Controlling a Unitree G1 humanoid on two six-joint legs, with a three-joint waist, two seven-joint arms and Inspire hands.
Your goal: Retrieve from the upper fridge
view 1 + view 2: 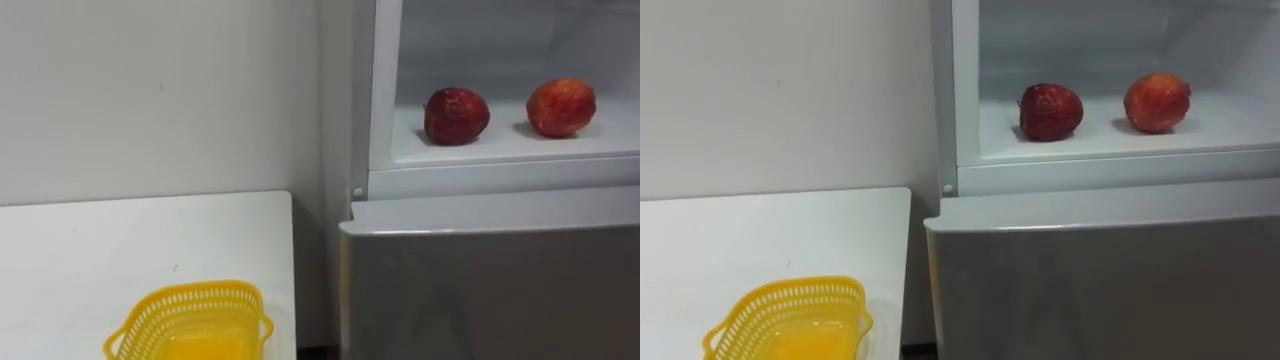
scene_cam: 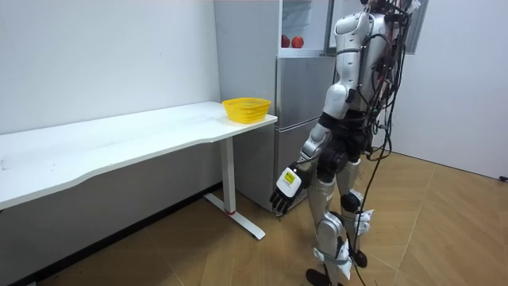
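A dark red apple (image 1: 457, 115) and a brighter apple (image 1: 561, 107) sit apart on the open upper fridge shelf (image 1: 500, 146). Both are round, so a glancing touch could roll one off the lip. The left hand (image 2: 284, 189) hangs low beside the thigh, fingers relaxed and empty, which likely means a long reach up.

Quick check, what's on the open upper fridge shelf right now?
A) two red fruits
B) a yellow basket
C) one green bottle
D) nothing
A: a darker red fruit and a lighter red fruit sit apart on the white shelf, while the yellow basket stands on the table.
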